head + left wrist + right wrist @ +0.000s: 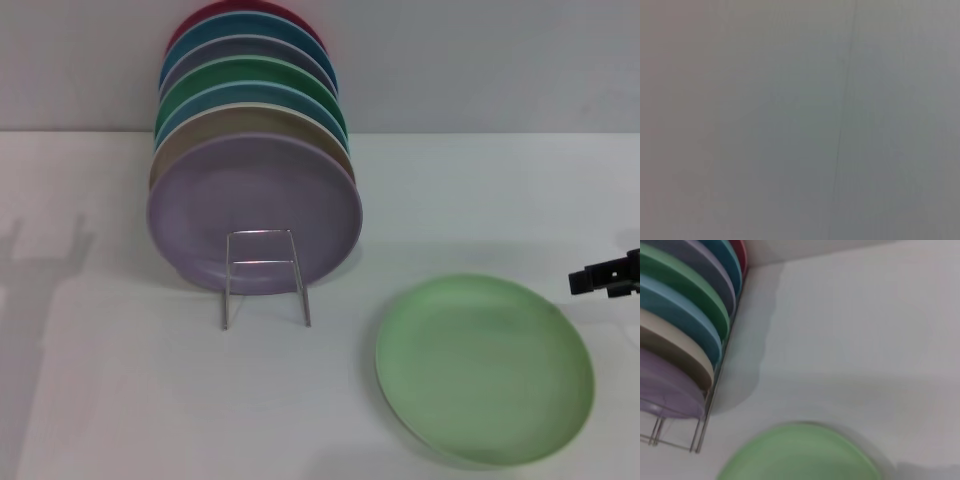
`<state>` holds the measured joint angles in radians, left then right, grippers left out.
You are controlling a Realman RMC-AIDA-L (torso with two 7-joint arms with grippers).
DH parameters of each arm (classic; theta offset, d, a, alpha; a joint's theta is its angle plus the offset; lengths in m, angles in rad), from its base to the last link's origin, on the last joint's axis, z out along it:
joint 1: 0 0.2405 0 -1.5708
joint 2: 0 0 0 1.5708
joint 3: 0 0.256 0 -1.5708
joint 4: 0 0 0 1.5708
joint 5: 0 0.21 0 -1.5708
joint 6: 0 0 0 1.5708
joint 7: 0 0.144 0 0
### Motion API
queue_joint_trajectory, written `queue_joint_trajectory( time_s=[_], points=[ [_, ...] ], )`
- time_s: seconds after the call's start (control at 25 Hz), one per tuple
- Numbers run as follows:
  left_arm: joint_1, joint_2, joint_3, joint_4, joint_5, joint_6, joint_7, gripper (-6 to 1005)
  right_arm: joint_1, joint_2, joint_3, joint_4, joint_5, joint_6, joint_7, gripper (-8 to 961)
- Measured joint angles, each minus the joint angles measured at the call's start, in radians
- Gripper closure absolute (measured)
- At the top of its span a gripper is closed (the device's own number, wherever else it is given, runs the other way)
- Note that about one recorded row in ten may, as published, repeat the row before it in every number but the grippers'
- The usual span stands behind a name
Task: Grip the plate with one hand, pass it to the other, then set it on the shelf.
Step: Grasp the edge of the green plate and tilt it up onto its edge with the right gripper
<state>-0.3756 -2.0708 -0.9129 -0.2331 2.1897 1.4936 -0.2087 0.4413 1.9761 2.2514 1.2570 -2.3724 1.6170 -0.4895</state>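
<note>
White table: one plate, seven racked plates, right claw state unclear.

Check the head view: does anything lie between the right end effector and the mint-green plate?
Nothing: only bare white table separates the right end effector, at the right edge, from the plate lying flat.

No readable text in any view.
The plates, the wire rack, the white table and the wall behind carry no letters, labels, brand marks or numbers that can be made out.
</note>
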Motion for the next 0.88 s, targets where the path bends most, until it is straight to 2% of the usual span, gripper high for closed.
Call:
queue_joint_trajectory(
  time_s=[0.44, 0.88],
  points=[
    [-0.005, 0.001, -0.008, 0.0, -0.002, 0.001, 0.0, 170, 0.024, -0.009, 0.004, -0.068, -0.051, 0.036, 0.012, 315],
    [-0.006, 0.003, -0.027, 0.0, -0.002, 0.001, 0.0, 169, 0.045, -0.007, 0.001, -0.137, -0.083, 0.034, 0.02, 314]
  ],
)
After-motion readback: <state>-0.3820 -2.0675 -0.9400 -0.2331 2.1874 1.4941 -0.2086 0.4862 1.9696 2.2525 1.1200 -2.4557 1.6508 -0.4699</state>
